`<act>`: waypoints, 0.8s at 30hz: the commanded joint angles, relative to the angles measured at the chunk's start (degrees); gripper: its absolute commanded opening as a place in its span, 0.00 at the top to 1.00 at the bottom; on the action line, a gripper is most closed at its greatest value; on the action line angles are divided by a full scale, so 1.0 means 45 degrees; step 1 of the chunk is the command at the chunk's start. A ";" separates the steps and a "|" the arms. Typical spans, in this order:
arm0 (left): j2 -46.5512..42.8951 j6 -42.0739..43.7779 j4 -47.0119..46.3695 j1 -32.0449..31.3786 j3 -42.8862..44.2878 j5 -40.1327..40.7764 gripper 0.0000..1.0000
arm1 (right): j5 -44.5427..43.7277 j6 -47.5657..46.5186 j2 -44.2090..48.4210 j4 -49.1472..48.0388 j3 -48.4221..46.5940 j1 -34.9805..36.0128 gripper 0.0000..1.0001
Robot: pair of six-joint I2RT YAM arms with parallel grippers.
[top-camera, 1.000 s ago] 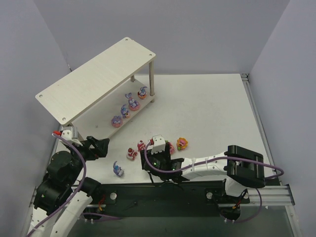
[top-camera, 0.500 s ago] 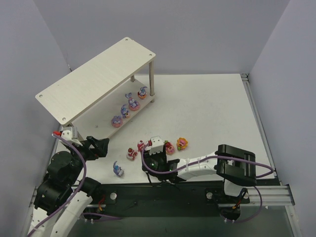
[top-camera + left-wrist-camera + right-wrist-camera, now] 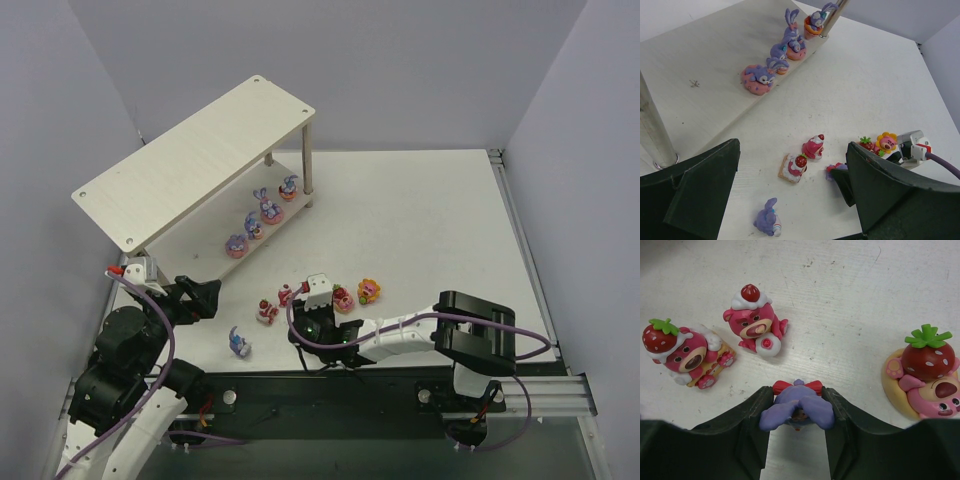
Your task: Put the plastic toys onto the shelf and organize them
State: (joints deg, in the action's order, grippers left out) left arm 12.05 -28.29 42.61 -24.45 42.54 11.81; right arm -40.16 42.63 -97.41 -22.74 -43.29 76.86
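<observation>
The purple bunny with a red bow (image 3: 797, 410) is near the front edge of the table (image 3: 420, 220), between the two fingers of the right gripper (image 3: 798, 392). In the right wrist view both fingers touch the sides of the toy, so this gripper is closed on it. The toy's base is hidden; whether it is lifted off the table cannot be told.

Three strawberry bears stand on the table just beyond the held toy:
- the bear on a cake slice (image 3: 682, 355), to the left;
- the bear with a cream cap (image 3: 754, 325), beside it;
- the bear on a yellow ring (image 3: 925, 372), to the right.

The orange flower figure (image 3: 369, 291) rests just beside the bear on the ring. The lone bunny (image 3: 239, 343) rests well apart to the left, near the left arm.

The shelf (image 3: 200, 160) stands at the far left of the table. Four shelved bunnies (image 3: 760, 77) form a row along the front edge of its lower board.

The left gripper (image 3: 792, 150) hangs above the table near the shelf, jaws spread wide, holding nothing.
</observation>
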 commanded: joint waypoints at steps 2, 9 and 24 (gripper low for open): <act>-0.0198 0.0038 -0.0621 -0.0056 0.0096 0.0187 0.03 | -0.1230 0.0019 0.0824 0.0774 -0.0341 0.0049 1.00; -0.0237 0.0076 -0.0602 -0.0056 0.0174 0.0226 0.03 | -0.1584 -0.1092 0.2971 0.1343 -0.0400 0.0186 1.00; -0.1760 0.0252 -0.1227 -0.0056 0.0429 0.1767 0.04 | 0.6481 -0.6172 0.1883 -0.0494 -0.4342 -0.2196 1.00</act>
State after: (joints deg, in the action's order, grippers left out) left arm 7.09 -27.86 41.63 -24.47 43.09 16.10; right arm -23.51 20.25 -85.23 -21.65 -55.90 69.73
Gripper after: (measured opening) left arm 0.967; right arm 0.404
